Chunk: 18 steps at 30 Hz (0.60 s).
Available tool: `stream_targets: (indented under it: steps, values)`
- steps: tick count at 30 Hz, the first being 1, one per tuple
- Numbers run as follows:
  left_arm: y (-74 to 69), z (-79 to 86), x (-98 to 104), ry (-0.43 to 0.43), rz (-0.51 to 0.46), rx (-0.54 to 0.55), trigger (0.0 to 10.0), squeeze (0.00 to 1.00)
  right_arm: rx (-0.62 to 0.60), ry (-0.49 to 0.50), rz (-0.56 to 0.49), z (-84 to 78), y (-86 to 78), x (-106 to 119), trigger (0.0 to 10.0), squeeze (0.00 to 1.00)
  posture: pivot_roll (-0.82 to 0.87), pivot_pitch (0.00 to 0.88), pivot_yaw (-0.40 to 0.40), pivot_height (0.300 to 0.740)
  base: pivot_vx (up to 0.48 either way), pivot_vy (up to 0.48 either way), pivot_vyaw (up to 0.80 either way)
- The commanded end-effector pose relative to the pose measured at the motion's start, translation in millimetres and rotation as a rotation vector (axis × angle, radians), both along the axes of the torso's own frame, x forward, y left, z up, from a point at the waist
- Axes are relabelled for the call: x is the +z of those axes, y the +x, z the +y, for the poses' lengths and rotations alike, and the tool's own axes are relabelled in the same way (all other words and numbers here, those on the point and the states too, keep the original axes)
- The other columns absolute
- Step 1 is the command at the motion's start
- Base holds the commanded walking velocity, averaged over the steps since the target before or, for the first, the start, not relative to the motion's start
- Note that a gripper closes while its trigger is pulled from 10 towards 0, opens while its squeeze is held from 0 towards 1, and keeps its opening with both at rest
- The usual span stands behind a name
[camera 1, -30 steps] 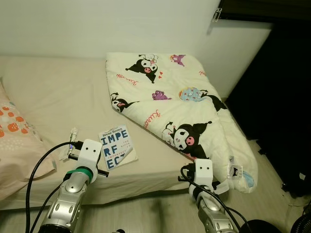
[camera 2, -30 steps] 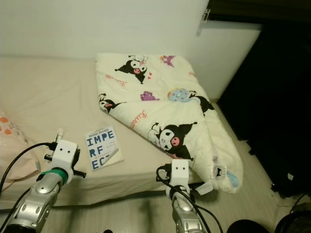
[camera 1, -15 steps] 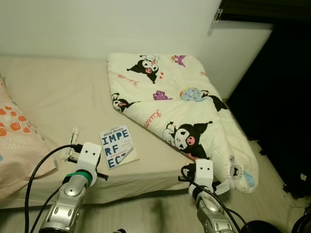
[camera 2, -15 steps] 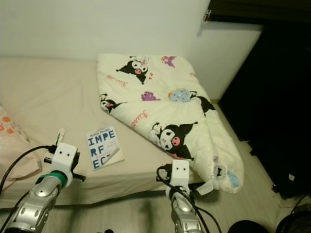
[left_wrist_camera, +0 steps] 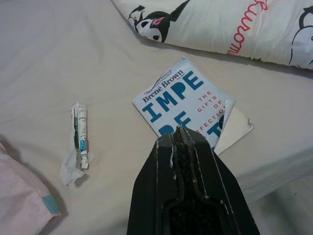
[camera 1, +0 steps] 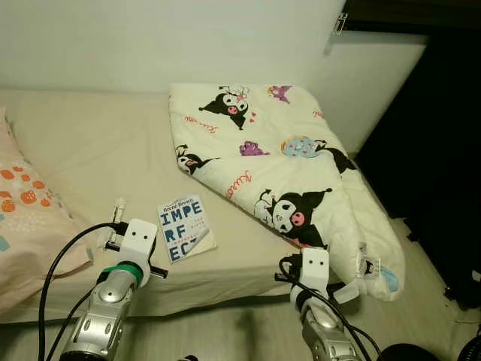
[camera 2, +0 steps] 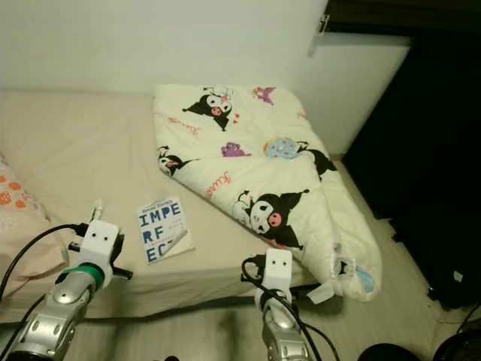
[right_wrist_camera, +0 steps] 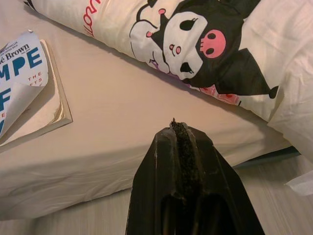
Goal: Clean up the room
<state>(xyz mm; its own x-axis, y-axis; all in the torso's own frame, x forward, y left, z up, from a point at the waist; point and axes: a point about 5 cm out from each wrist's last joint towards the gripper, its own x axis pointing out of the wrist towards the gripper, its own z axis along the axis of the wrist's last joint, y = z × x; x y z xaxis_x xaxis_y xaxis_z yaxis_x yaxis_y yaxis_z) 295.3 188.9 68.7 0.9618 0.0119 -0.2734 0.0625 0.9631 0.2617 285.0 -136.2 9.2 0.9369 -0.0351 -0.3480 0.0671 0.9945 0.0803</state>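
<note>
A white paperback book (camera 1: 184, 227) with big blue letters lies on the beige bed (camera 1: 83, 150) near its front edge, one cover corner curled up. A small crumpled wrapper (left_wrist_camera: 78, 139) lies left of it on the sheet. A cream blanket (camera 1: 278, 162) printed with black cartoon figures is folded across the bed's right side and hangs over the corner. My left gripper (left_wrist_camera: 179, 133) is shut, hovering just short of the book (left_wrist_camera: 188, 105). My right gripper (right_wrist_camera: 174, 126) is shut, held low before the bed's front edge near the blanket (right_wrist_camera: 195, 44).
A pink patterned pillow (camera 1: 26, 218) lies at the bed's left end. A white wall stands behind the bed. A dark opening (camera 1: 443, 150) is to the right. Pale wood floor (camera 1: 421, 301) runs along the bed's right side and front.
The camera has shifted slightly, so the bed and blanket sit a little lower and further right in view. Both arms keep their pose, grippers still shut.
</note>
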Motion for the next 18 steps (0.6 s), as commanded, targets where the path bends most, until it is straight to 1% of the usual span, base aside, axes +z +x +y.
stream_targets:
  steps: [1, 5, 7, 12, 18]
  values:
    - [-2.7, 0.5, -6.8, -0.008, 0.036, 0.013, 10.0, 0.00, 0.000, -0.004, 0.028, -1.4, -3.2, -5.0, 10.0, 0.00, 0.19, 0.072, -0.010, 0.740, 0.000, 0.000, 0.00]
    - [-1.2, 0.5, -4.5, -0.011, 0.030, 0.018, 10.0, 0.00, 0.004, -0.006, 0.029, -0.9, -2.4, -4.7, 10.0, 0.00, 0.19, 0.079, -0.011, 0.740, 0.000, 0.000, 0.00]
    - [-0.8, -1.5, -0.4, -0.008, 0.018, 0.003, 10.0, 0.00, 0.005, -0.004, 0.031, -0.3, -2.9, -5.5, 10.0, 0.00, 0.20, 0.077, -0.008, 0.740, 0.000, 0.259, 0.00]
    - [-0.6, -3.2, 3.7, -0.013, 0.008, -0.007, 10.0, 0.00, 0.009, 0.000, 0.031, 1.3, -3.7, -6.1, 10.0, 0.00, 0.20, 0.066, -0.004, 0.740, 0.000, 0.390, 0.00]
    - [1.4, -3.0, 6.6, -0.015, 0.002, -0.008, 10.0, 0.00, 0.006, 0.002, 0.026, 0.3, -2.5, -4.8, 10.0, 0.00, 0.20, 0.070, -0.007, 0.740, 0.000, 0.480, 0.00]
